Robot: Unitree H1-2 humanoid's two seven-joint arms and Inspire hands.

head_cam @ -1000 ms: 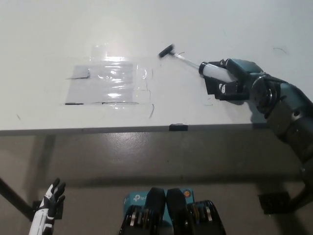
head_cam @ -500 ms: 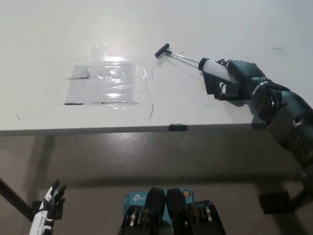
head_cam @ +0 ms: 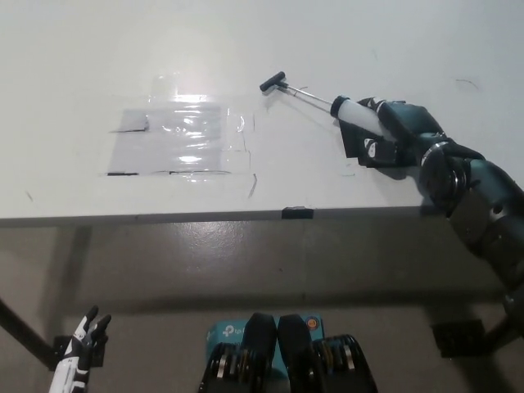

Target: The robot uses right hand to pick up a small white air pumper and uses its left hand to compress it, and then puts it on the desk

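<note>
The small white air pumper (head_cam: 354, 113) lies tilted over the white desk (head_cam: 98, 65) at the right, its thin rod extended up-left to a black T-handle (head_cam: 273, 81). My black right hand (head_cam: 391, 133) is shut on the pumper's white barrel, fingers wrapped around its lower end. My white left hand (head_cam: 80, 350) hangs low at the bottom left, below the desk's front edge, fingers apart and holding nothing.
A clear shiny plastic sheet (head_cam: 182, 137) is taped flat on the desk left of centre. The desk's front edge (head_cam: 164, 218) runs across the middle, with a small black clip (head_cam: 298, 213) on it. A teal box (head_cam: 231, 332) sits on the floor below.
The pumper's handle swung slightly left and up as my right hand tilted it. My left hand dropped a little lower at the bottom left.
</note>
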